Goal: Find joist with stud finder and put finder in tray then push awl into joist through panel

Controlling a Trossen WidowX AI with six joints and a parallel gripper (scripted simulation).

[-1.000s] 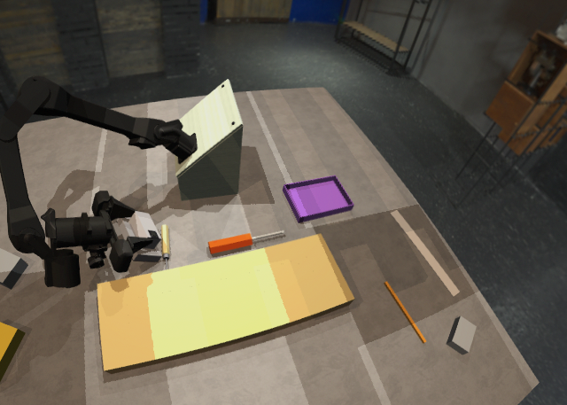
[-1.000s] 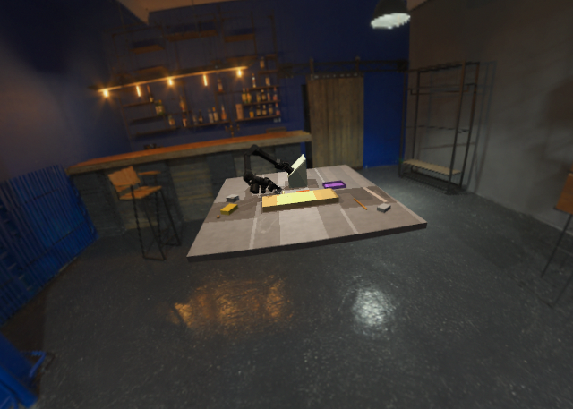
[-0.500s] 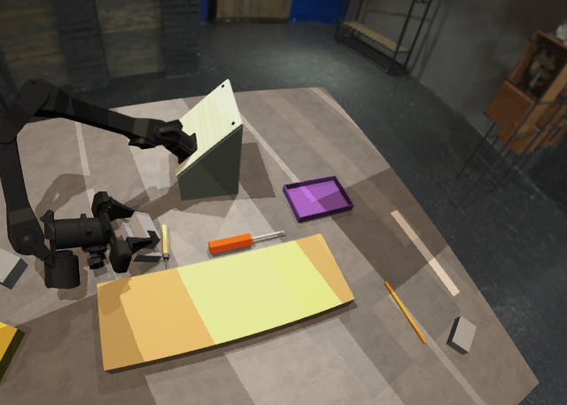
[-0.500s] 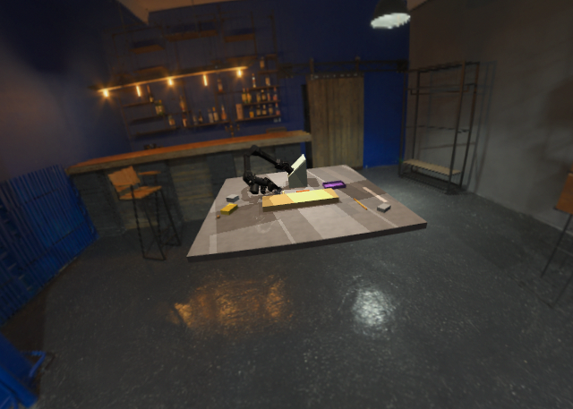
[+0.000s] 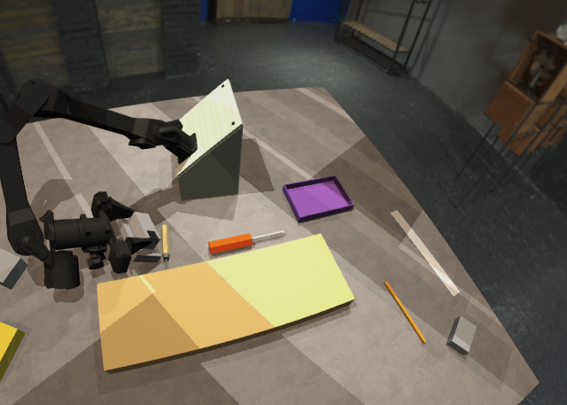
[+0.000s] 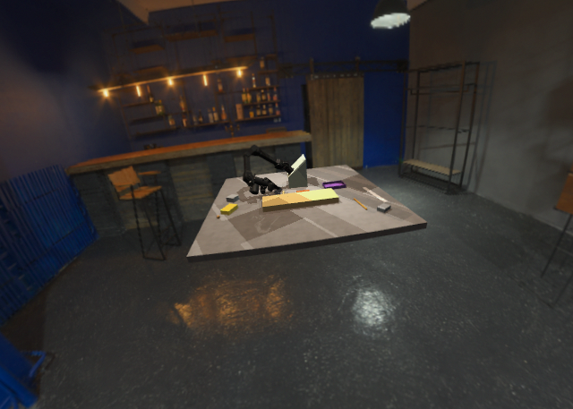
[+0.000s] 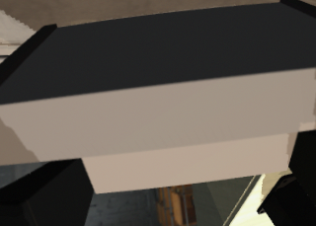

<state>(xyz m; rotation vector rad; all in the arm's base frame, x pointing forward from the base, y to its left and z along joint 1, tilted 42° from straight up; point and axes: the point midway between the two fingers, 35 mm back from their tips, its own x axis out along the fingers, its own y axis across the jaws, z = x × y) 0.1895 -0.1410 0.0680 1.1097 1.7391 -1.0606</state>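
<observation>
In the top view, the claw (image 5: 143,227) (image 6: 278,191) (image 7: 185,184) has its fingers on either side of a pale grey block, apparently the stud finder (image 5: 146,228) (image 7: 163,117), and seems to be gripping it. The block is at the near end of the arm's reach, beside the yellow-handled tool that is probably the awl (image 5: 165,240). The floor panel (image 5: 220,295) (image 6: 301,199) lies in front, with the stud finder off to one side of it. Faint specks dot the panel, too small to judge as holes or mere marks. The purple tray (image 5: 326,214) (image 6: 334,188) holds nothing, so the stud finder has still to be put there. The awl lies ungrasped on the surface (image 5: 330,364) (image 6: 286,234), its picking up and its single straight push also left to do.

The exterior view shows the arm folded low behind the panel. The stud finder cannot be made out at this size, and nothing here shows whether the joist has been located.

In the wrist view, the stud finder's dark face and pale side fill the space between the fingers. The task looks to be at its scanning stage or before it, though a completed scan cannot be ruled out.
</observation>
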